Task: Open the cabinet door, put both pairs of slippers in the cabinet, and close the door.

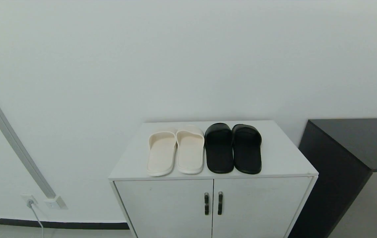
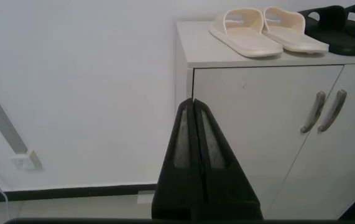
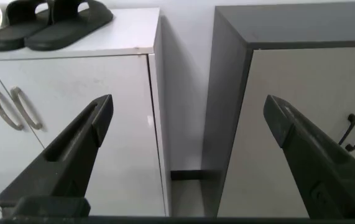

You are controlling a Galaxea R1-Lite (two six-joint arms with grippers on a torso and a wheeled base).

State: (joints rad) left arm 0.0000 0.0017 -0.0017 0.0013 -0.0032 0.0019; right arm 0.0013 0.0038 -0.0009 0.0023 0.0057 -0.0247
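A white two-door cabinet (image 1: 162, 208) stands against the wall with both doors shut and two metal handles (image 1: 213, 203) at the centre seam. On its top a cream pair of slippers (image 1: 175, 152) lies to the left of a black pair (image 1: 234, 148). My left gripper (image 2: 194, 106) is shut, held low in front of the cabinet's (image 2: 252, 118) left corner, below the cream slippers (image 2: 264, 31). My right gripper (image 3: 189, 112) is open, facing the gap beside the cabinet's (image 3: 84, 106) right edge, with the black slippers (image 3: 43, 22) up on the top.
A dark cabinet (image 1: 347, 165) stands close on the right, its side (image 3: 227, 106) leaving a narrow gap to the white one. A wall socket with a cable (image 1: 30, 201) and a slanted grey conduit (image 1: 7, 132) are on the wall to the left.
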